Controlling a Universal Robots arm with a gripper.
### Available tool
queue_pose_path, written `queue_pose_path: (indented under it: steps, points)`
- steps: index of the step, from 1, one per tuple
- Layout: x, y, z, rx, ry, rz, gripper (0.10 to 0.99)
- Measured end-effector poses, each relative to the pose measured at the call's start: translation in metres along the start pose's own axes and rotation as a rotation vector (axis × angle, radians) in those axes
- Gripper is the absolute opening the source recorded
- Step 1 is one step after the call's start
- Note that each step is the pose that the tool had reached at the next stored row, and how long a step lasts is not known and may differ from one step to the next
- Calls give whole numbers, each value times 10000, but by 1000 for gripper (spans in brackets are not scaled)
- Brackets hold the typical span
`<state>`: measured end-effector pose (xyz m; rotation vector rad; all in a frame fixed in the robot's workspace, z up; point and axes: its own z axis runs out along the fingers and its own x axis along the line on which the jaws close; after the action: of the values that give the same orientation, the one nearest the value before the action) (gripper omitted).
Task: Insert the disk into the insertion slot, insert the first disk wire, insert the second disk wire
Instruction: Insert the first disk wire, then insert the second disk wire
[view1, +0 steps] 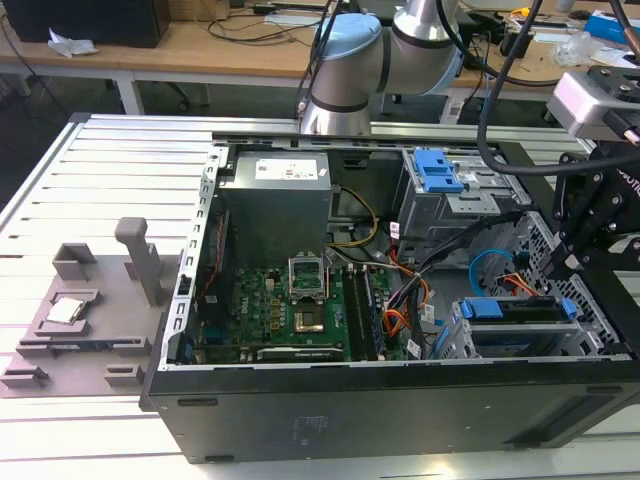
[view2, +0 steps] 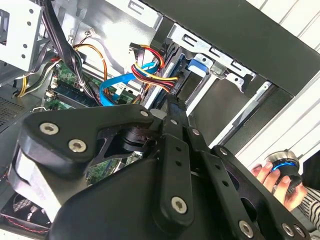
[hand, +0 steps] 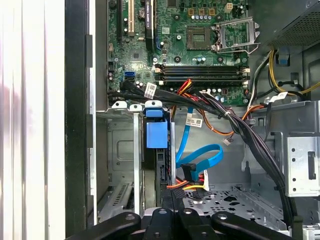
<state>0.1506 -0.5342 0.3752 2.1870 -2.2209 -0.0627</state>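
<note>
Disk (hand: 156, 134) is already sitting in the insertion slot (hand: 116, 150), down at the exterior view's right end of the open computer case (view1: 300, 420), with its blue carrier tab showing. The end effector (view2: 174, 104) hangs right by the drive's end, near the blue data cable (view2: 117, 82) and the red-yellow power wires (view2: 150, 67). The gripper is shut.
</note>
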Motion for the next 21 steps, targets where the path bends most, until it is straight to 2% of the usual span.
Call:
queue_pose_path:
  steps: [11,14,18,20,21]
  points:
    - [0,0,-2,0,0,0,114]
    - [0,0,-2,0,0,-1,302]
    - [-16,1,-4,0,3,0,302]
    - [-100,4,0,0,-1,0,302]
    - [-106,10,0,0,0,-1,302]
